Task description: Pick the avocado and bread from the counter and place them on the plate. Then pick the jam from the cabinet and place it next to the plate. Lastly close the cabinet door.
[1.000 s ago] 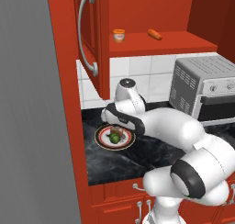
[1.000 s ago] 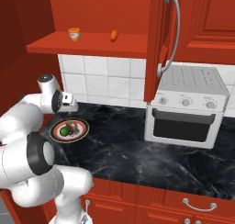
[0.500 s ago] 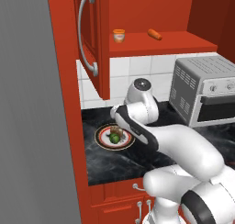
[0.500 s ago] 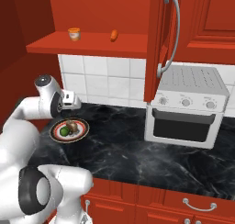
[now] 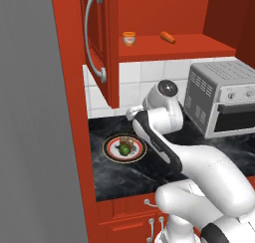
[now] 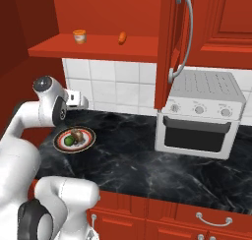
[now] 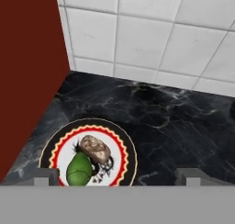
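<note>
**Plate loaded, jam not yet fetched**

The first part looks done: the avocado (image 7: 79, 170) and the bread (image 7: 95, 148) both lie on the plate (image 7: 127, 150), touching each other near its middle. The plate sits on the counter (image 6: 147, 155) towards its left end, near the red side wall and a little out from the tiled back edge.

What is left, by my reading, is the jam, then the door. The jam (image 5: 129, 38) stands on the cabinet (image 5: 169, 8) shelf, near the shelf's left end by the hinge side, with an orange carrot-like item (image 5: 168, 37) well apart from it to the right. The cabinet door (image 5: 98, 43) hangs wide open.

The gripper (image 7: 117, 175) hovers above the counter beside the plate, its two fingertips spread wide with nothing between them (empty, so free for the jam). A toaster oven (image 6: 202, 116) stands at the counter's right end.
</note>
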